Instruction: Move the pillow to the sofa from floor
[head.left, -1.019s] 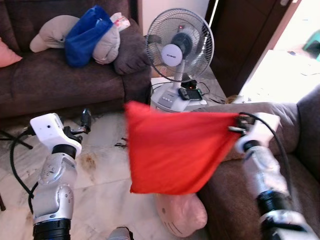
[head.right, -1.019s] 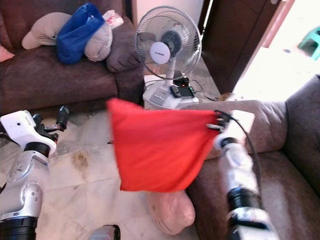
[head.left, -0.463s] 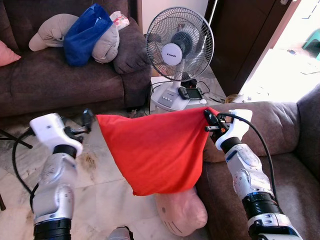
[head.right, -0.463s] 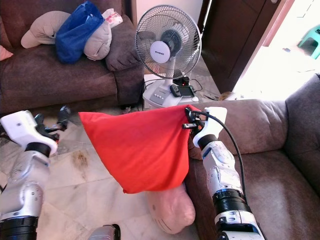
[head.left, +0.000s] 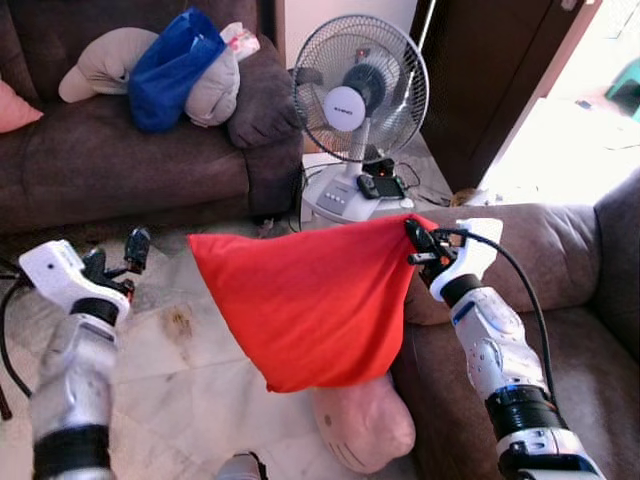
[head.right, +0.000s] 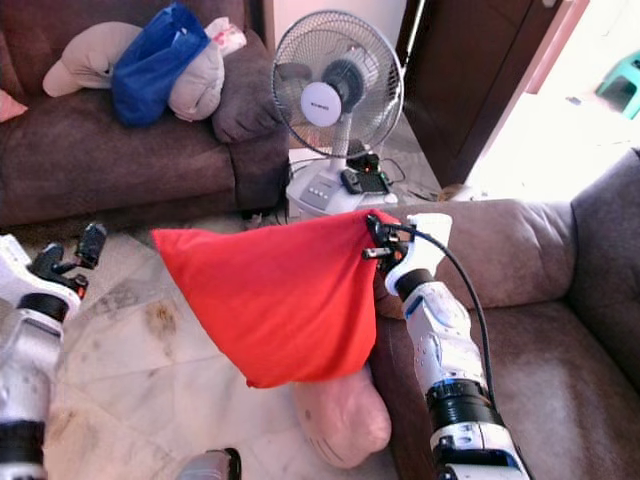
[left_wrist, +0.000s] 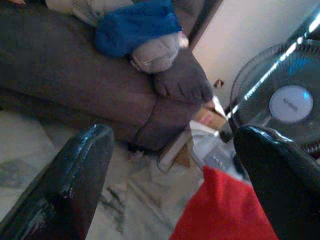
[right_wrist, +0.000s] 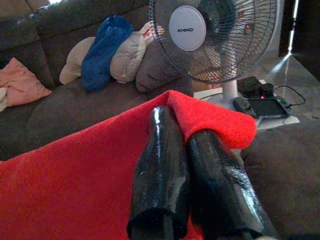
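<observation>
A red pillow (head.left: 310, 300) hangs in the air over the marble floor, in front of the brown sofa's armrest (head.left: 545, 240) on my right. My right gripper (head.left: 412, 240) is shut on the pillow's upper right corner; in the right wrist view its two black fingers (right_wrist: 160, 150) pinch the red cloth (right_wrist: 75, 190). My left gripper (head.left: 115, 258) is open, to the left of the pillow and apart from it. In the left wrist view its fingers (left_wrist: 75, 170) stand wide apart, with a red corner (left_wrist: 225, 210) between them further off.
A pink pillow (head.left: 365, 425) lies on the floor under the red one, against the right sofa (head.left: 590, 350). A standing fan (head.left: 358, 90) and a charger stand behind. The far sofa (head.left: 130, 165) holds a blue bag (head.left: 175, 65) and grey cushions.
My right gripper has swung left with the red pillow, away from the right sofa. My left arm has drawn back to the left and lower.
</observation>
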